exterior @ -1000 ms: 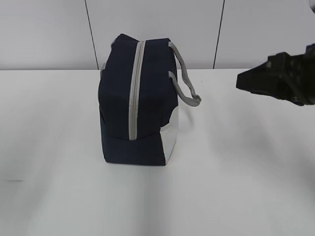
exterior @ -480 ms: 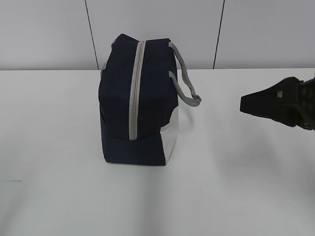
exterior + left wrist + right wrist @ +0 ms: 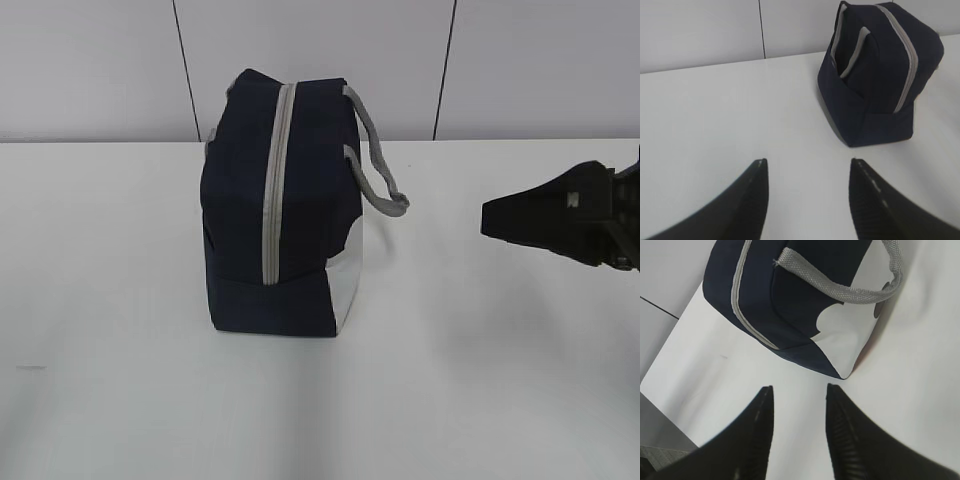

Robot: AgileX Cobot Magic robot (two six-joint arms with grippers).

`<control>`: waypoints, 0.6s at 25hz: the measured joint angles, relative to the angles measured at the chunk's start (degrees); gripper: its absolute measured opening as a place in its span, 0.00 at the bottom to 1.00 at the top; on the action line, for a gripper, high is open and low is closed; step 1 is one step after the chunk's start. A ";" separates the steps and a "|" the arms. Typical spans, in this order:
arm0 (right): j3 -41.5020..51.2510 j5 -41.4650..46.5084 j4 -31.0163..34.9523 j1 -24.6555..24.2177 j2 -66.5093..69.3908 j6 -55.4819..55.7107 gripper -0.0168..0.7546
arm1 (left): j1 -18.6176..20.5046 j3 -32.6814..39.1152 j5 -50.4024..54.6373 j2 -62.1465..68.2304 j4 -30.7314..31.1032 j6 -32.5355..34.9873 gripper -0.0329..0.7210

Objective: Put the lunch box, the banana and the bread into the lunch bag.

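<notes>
The navy-blue lunch bag (image 3: 275, 210) stands on the white table, its grey zipper closed along the top and front, a grey handle drooping to its right. It also shows in the left wrist view as the lunch bag (image 3: 875, 80) at upper right, and in the right wrist view as the lunch bag (image 3: 790, 295) with its white end panel. My right gripper (image 3: 487, 217) hovers at the right edge, open, empty, apart from the bag. My left gripper (image 3: 807, 162) is open over bare table, holding nothing. The lunch box, the banana and the bread are out of view.
The white table (image 3: 120, 300) stretches out to the left and front of the bag. A pale panelled wall (image 3: 100, 60) runs behind. The table's edge (image 3: 660, 405) shows at the lower left of the right wrist view.
My right gripper dropped lower and drew back toward the right edge, then edged slightly left. The bag has stayed put.
</notes>
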 joint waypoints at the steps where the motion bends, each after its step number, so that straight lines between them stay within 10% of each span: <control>1: 0.00 -0.13 0.00 0.00 0.00 0.00 0.39 | 0.00 0.52 -1.19 -0.27 0.00 0.00 0.52; 15: 0.00 -1.91 0.00 0.00 0.00 -0.04 0.39 | 0.00 -1.23 11.86 -0.52 0.96 -2.26 0.49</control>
